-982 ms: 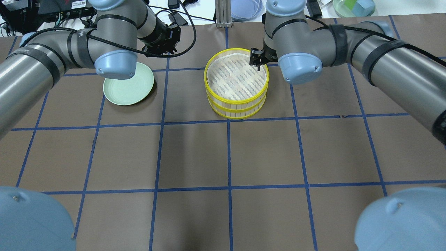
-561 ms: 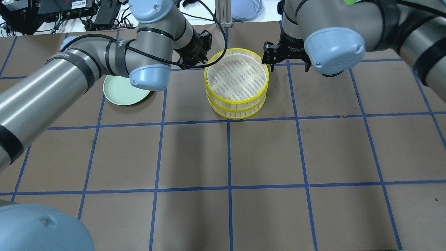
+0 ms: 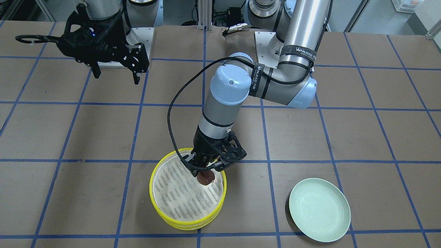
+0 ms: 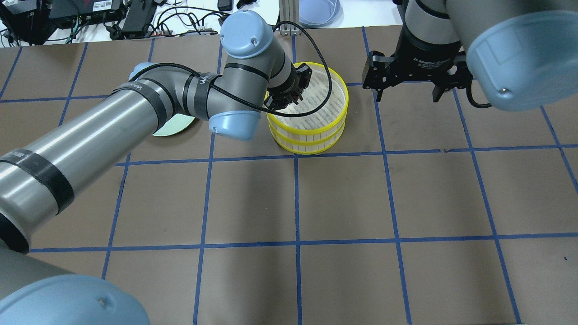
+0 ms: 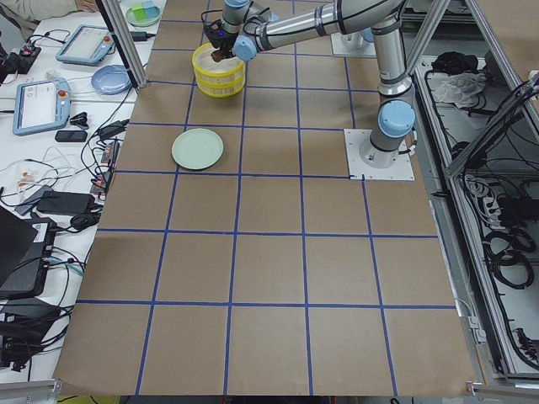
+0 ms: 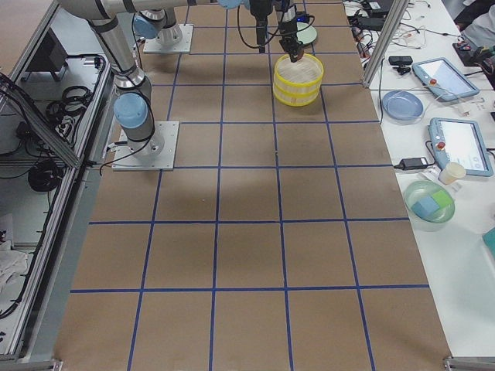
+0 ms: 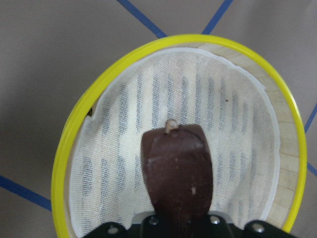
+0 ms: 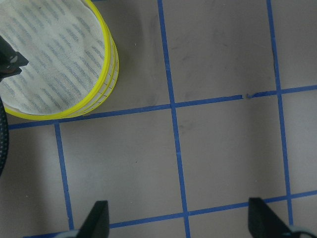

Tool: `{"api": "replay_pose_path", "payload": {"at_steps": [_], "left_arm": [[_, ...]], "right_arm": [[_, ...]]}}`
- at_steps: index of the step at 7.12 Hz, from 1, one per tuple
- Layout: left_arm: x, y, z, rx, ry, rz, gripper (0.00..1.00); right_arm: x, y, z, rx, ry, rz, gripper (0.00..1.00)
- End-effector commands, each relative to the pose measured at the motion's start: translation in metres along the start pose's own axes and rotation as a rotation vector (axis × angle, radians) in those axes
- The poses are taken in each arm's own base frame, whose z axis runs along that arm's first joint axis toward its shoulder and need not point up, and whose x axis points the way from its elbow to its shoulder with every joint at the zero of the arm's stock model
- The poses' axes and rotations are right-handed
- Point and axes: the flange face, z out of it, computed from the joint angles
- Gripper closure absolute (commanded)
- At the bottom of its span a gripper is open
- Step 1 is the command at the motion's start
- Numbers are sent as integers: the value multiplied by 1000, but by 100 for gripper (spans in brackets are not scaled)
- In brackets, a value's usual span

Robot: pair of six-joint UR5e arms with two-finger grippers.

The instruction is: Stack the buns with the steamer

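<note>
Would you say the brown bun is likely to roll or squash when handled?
The brown bun looks oval, so it may rock or roll slightly on the steamer liner. The left gripper pinches it without visible squashing, so probably firm.

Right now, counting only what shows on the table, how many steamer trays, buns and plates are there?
Steamer trays: 2, stacked, top tray on bottom tray
Buns: 1 visible, the dark bun, held in the left tool
Plates: 1, the green plate
Total: 4
</note>
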Motion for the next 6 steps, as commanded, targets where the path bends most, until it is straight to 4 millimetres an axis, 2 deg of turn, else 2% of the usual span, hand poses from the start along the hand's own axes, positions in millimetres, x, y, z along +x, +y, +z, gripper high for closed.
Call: {"api": "replay_pose_path", "payload": {"at_steps": [1, 2, 3, 4, 6], "left_arm": [[0, 0, 4, 6, 11, 12, 0], [-3, -5, 3, 13, 5, 27, 0], [-9, -23, -1, 29, 5, 48, 0], [-20, -53, -17, 59, 11, 92, 0], [-39, -92, -38, 68, -21, 187, 0]], "right_arm": [[1, 3, -2, -5, 2, -5, 0], [2, 2, -2, 1, 3, -8, 0], [2, 0, -3, 8, -1, -3, 0], [10, -6, -3, 17, -7, 15, 0], [22, -11, -3, 22, -2, 23, 0]]}}
